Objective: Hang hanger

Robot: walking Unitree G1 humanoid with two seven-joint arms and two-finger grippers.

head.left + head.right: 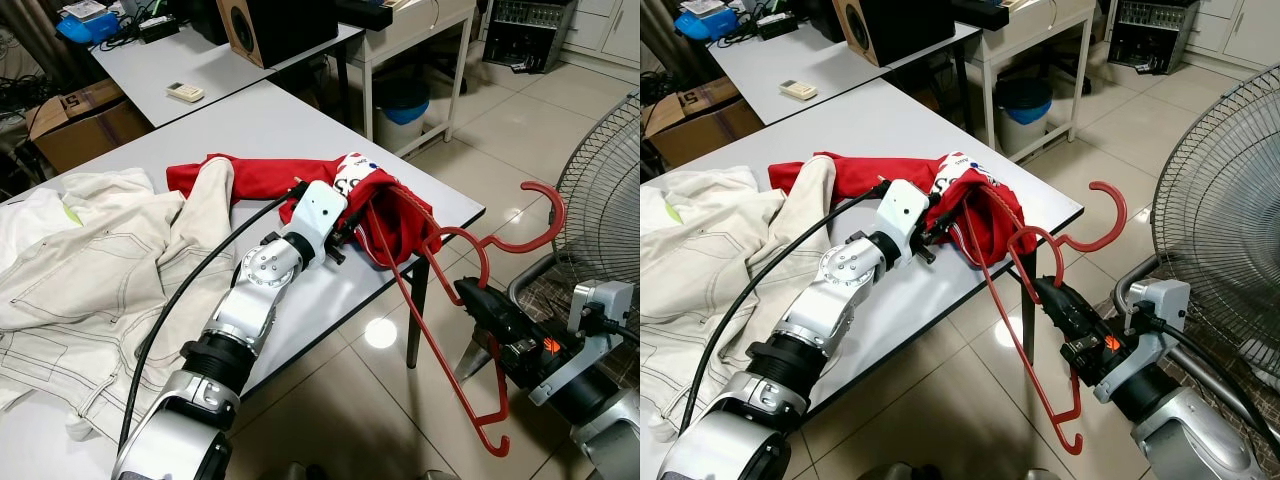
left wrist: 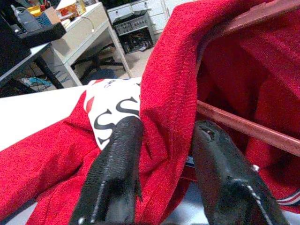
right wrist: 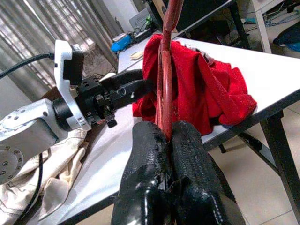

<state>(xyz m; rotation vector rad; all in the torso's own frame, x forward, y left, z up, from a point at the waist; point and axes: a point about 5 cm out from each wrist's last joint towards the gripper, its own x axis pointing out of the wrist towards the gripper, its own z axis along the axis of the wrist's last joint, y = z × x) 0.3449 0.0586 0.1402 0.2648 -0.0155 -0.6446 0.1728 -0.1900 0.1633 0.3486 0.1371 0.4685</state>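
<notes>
From my head, my left pincer (image 1: 352, 228) is open around the edge of the red garment (image 1: 260, 178) at the table's (image 1: 250, 125) near corner; my right wrist shows my right pincer (image 3: 169, 140) clamped on the red hanger (image 3: 166, 70), which I judge needs threading further in.

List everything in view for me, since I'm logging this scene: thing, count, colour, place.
hanger: 1, red, off the table's corner, one arm inside the red garment
red garment: 1, red with a white print, on the near table's corner
cream jacket: 1, off-white, spread on the near table
near table: 1, white, centre
remote control: 1, pale, on the far table
speaker: 1, black and wood, on the far table
cardboard box: 1, brown, on the floor at left
bin: 1, blue, under the back desk
fan: 1, grey, at right
left gripper: open around the red garment's edge
right gripper: shut on the hanger
</notes>
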